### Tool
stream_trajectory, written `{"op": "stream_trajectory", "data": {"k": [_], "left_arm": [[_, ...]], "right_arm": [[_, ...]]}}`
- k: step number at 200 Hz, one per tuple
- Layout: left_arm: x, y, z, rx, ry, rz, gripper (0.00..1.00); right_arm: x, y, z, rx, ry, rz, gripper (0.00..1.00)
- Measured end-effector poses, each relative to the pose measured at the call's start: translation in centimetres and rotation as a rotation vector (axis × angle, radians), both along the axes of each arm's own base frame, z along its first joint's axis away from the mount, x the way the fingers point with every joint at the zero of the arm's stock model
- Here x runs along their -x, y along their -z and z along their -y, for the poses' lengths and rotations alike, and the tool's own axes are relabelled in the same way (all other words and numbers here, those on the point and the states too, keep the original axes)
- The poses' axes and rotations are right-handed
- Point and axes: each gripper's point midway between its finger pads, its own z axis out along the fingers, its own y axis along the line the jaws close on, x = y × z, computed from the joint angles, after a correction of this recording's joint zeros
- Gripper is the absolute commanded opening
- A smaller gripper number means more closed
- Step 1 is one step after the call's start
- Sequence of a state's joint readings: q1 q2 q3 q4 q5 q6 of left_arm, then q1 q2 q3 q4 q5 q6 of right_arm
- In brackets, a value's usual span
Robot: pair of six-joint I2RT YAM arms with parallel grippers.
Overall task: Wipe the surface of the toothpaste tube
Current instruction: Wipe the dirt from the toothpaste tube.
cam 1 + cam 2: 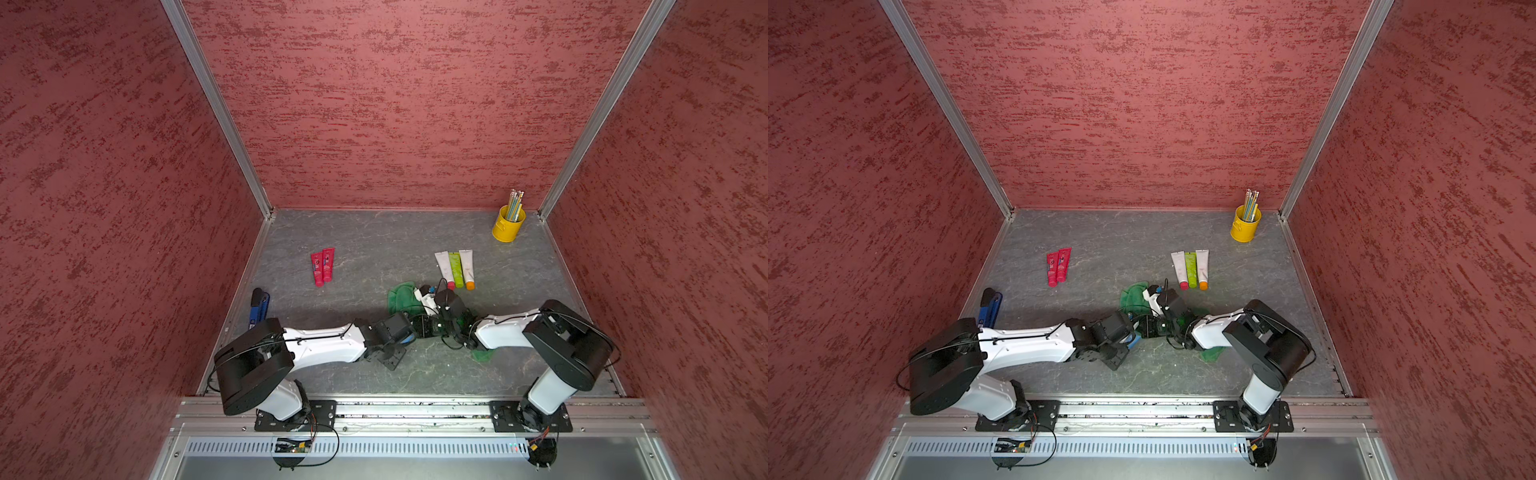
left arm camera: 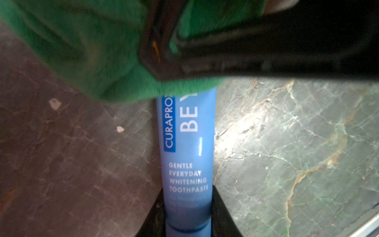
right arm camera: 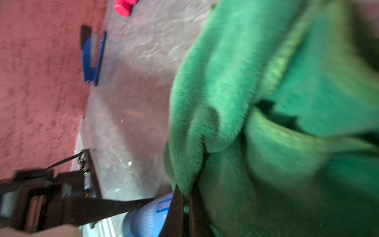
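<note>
Now | left tool (image 2: 187,207) clamped on toothpaste tube (image 2: 185,143) | right tool (image 3: 185,207) pinching green cloth (image 3: 225,82), seemingly touching tube

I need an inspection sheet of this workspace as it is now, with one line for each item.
Surface: grey marbled tabletop, a few pale specks.
Job's things: blue plastic toothpaste tube; green fluffy cloth lies over its far end.
Clutter: two red tubes side by side; three tubes in a row; yellow metal cup of pencils; blue and black stapler-like tool by the wall.
Grippers: left gripper shut on the tube; right gripper shut on the cloth.
Cables: black cables along both arms, loops at the bases.
Surroundings: red textured walls, aluminium frame posts.
</note>
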State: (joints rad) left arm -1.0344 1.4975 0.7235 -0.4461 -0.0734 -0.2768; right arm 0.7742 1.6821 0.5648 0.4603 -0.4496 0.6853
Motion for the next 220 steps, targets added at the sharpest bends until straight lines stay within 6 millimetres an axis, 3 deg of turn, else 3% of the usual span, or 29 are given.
{"op": "stream_trajectory", "data": {"k": [20, 49, 93, 112, 167, 220], "left_arm": [[0.0, 0.0, 0.0, 0.001, -0.002, 0.000, 0.09], [0.0, 0.0, 0.0, 0.000, -0.001, 0.002, 0.08], [-0.1, 0.0, -0.1, -0.006, -0.006, 0.013, 0.08], [-0.2, 0.0, -0.2, -0.009, -0.008, 0.018, 0.08], [-0.3, 0.0, -0.2, -0.012, -0.009, 0.022, 0.08], [-0.2, 0.0, -0.3, -0.019, -0.008, 0.027, 0.08]], "right_arm": [[1.3, -0.2, -0.8, -0.024, -0.038, -0.007, 0.00], [0.6, -0.4, 0.0, -0.012, -0.019, -0.002, 0.00], [-3.8, 0.1, 5.4, 0.114, 0.144, 0.031, 0.00], [-4.7, 0.2, 6.2, 0.145, 0.175, 0.039, 0.00], [-3.2, 0.6, 4.5, 0.100, 0.103, 0.014, 0.00], [2.4, -0.8, -0.1, -0.038, -0.052, -0.030, 0.00]]}}
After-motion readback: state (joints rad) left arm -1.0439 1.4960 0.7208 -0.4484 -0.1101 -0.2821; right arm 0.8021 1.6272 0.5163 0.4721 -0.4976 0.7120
